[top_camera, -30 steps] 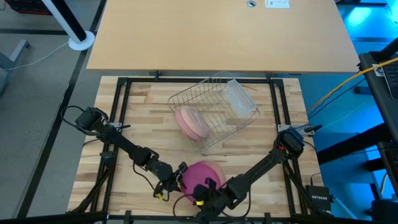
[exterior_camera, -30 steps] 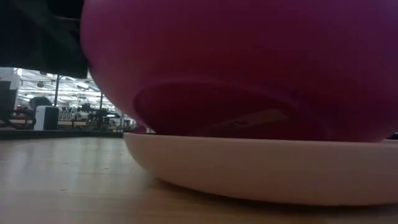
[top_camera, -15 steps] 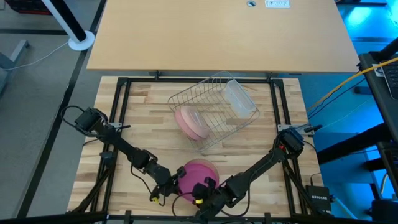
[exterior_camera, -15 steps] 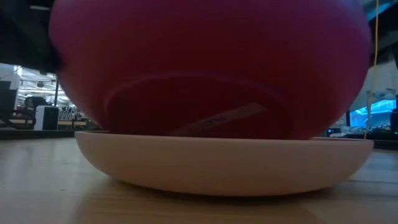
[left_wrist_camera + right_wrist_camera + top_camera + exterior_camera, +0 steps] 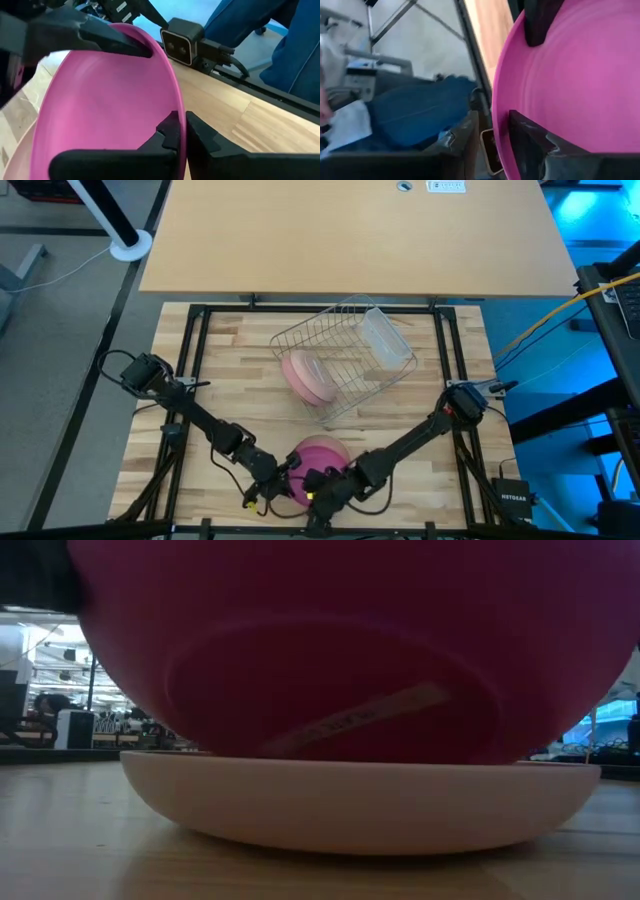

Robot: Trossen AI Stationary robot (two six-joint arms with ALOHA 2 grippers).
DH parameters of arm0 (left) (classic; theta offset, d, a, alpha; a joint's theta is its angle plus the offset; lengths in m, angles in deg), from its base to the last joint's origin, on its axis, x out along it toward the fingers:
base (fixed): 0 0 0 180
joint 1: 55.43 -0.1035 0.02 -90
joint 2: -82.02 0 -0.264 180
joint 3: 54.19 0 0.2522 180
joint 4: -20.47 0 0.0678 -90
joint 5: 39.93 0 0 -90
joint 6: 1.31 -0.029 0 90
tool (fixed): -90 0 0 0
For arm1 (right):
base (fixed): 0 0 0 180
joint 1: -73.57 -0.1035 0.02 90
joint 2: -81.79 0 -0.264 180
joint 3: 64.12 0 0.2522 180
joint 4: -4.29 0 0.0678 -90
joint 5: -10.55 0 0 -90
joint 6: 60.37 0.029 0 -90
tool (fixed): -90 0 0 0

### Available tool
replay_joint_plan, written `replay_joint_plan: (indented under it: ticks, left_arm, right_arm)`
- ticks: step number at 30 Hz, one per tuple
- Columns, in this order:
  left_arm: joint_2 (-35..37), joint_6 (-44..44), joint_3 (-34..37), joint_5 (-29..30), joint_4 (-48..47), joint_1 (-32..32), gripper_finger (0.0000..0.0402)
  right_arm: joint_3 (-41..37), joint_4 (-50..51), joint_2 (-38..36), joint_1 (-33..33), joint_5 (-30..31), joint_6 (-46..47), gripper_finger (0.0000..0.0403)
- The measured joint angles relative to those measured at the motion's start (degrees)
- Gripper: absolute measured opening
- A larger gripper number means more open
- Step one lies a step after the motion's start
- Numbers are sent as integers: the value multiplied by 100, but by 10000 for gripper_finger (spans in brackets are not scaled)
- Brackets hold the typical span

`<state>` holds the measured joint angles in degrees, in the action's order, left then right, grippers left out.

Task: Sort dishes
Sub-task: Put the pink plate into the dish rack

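In the high view, the magenta-pink plate (image 5: 322, 455) sits at the lower centre of the frame, tilted up off the counter (image 5: 240, 360), with both arms converging on it from either side: the left tool (image 5: 283, 476) meets its lower-left edge and the right tool (image 5: 318, 485) its lower rim, which reads as a handover between the two arms. Near the middle of the frame the silver wire rack (image 5: 345, 358) lies tipped, with a pinkish plate (image 5: 307, 377) leaning against its left side and a clear plastic container (image 5: 383, 340) in its upper-right part; whether that plate is the tan-brown one I cannot tell. In the low view, the magenta-pink plate's underside (image 5: 340, 650) fills the upper frame, hanging close over the pale peach plate (image 5: 360, 805), which rests flat on the counter; it seems lifted so it can be separated from the one beneath. In the left wrist view, the left tool's fingers (image 5: 172, 131) are pinched tight on the plate's thin rim, one each side, so this arm carries the plate; the right tool's dark finger (image 5: 117, 41) shows at the far rim. In the right wrist view, the right tool's fingers (image 5: 520, 127) straddle the rim with a visible gap, partly parted and apparently not clamping, probably letting go now that the other arm has it.
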<state>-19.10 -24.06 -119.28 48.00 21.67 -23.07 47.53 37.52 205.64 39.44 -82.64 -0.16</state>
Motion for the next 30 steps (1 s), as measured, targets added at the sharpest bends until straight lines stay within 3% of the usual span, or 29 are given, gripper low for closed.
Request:
replay_joint_plan:
  ticks: [6, 21, 26, 30]
  left_arm:
    - [20, 8, -127, -4, -47, 7, 2]
    - [800, 1043, -120, 189, 125, -20, 1]
    - [1066, 1573, -141, 276, 929, -22, 1]
    - [1152, 1987, -291, 492, 1586, -31, 0]
  right_arm:
    - [503, 522, -14, -37, 83, -500, 111]
    - [3698, 5096, -103, -298, 2068, -1703, 111]
    - [3411, 5667, -827, -360, 2862, -2118, 111]
    - [3500, 6285, -1395, -474, 3928, -2336, 111]
